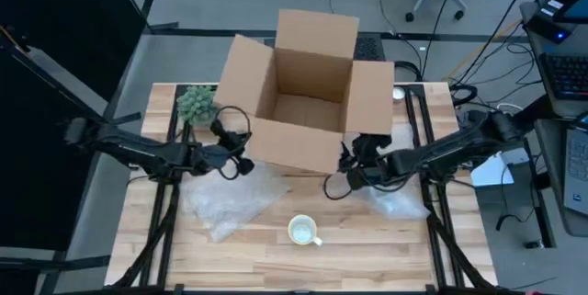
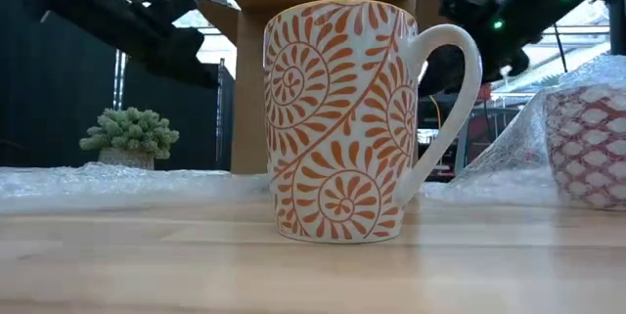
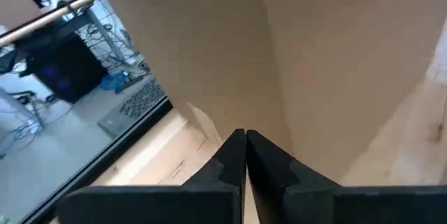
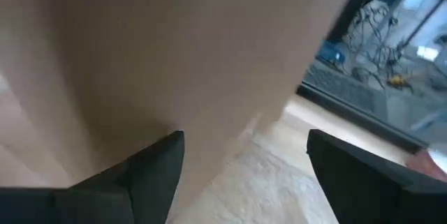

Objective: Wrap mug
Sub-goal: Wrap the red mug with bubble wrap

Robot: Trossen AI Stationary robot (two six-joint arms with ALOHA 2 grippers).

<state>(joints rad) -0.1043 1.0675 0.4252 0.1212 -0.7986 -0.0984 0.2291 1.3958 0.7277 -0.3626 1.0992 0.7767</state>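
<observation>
the mug (image 1: 303,231) stands near the tabletop's (image 1: 276,263) front edge, the open box (image 1: 308,93) behind it. bubble wrap (image 1: 230,198) lies left of the mug, and the plant (image 1: 197,104) sits left of the box.

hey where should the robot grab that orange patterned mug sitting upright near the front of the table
Probably by the rim of the mug, coming straight down from above. It stands upright and open-topped with bare wood around it, so one finger could go inside and one outside. Its handle points toward the front right, so pinch the wall away from it. The right claw, open beside the cardboard box, looks nearest.
</observation>
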